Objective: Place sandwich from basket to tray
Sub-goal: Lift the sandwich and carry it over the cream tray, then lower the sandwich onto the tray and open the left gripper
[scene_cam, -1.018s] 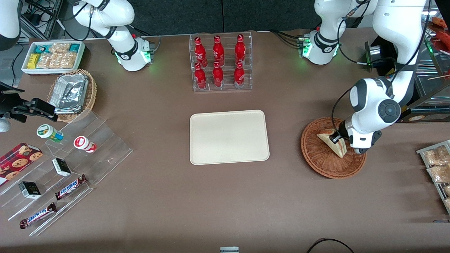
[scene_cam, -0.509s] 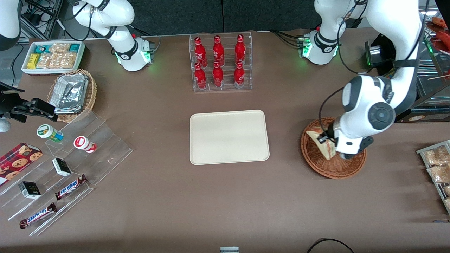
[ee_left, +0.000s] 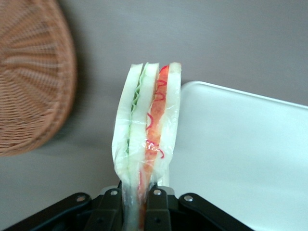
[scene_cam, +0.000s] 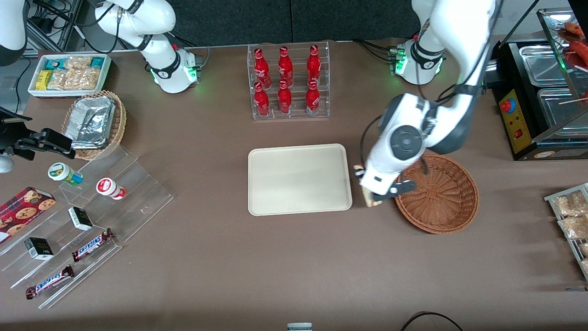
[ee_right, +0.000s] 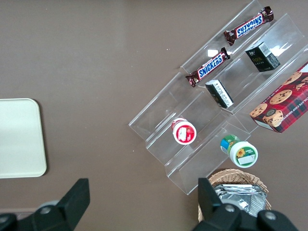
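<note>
My left gripper (scene_cam: 365, 186) is shut on the sandwich (scene_cam: 369, 201), a wrapped white-bread wedge with green and red-orange layers. It holds the wedge upright above the brown table, between the basket (scene_cam: 441, 197) and the tray (scene_cam: 298, 179). In the left wrist view the fingers (ee_left: 158, 202) pinch the sandwich (ee_left: 147, 125) at its lower end. The reddish-brown wicker basket (ee_left: 33, 82) holds nothing. The cream tray (ee_left: 250, 159) is bare, and its edge toward the basket lies just beside the sandwich. The tray's corner also shows in the right wrist view (ee_right: 19, 137).
A clear rack of red bottles (scene_cam: 288, 82) stands farther from the camera than the tray. Clear stepped shelves with snacks (scene_cam: 82, 216), a tan basket with foil trays (scene_cam: 94, 122) and a white bin (scene_cam: 69, 73) lie toward the parked arm's end. A black appliance (scene_cam: 542, 101) and a wire rack (scene_cam: 572, 220) stand toward the working arm's end.
My gripper has lifted the sandwich out of the basket and carried it sideways to the tray's edge. The basket is now empty.
</note>
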`<act>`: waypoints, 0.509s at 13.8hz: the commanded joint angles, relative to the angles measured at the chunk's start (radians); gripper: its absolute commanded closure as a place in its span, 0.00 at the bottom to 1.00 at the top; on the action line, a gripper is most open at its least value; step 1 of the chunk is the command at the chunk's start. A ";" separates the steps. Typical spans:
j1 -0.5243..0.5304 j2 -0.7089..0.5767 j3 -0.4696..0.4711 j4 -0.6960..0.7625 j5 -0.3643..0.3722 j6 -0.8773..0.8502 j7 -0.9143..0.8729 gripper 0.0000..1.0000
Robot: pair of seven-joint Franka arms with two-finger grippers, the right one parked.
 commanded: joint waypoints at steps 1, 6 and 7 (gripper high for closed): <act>-0.085 0.119 0.013 0.167 0.006 -0.040 0.000 1.00; -0.217 0.269 0.016 0.328 0.003 -0.041 -0.023 1.00; -0.234 0.301 0.016 0.351 0.006 -0.041 -0.046 1.00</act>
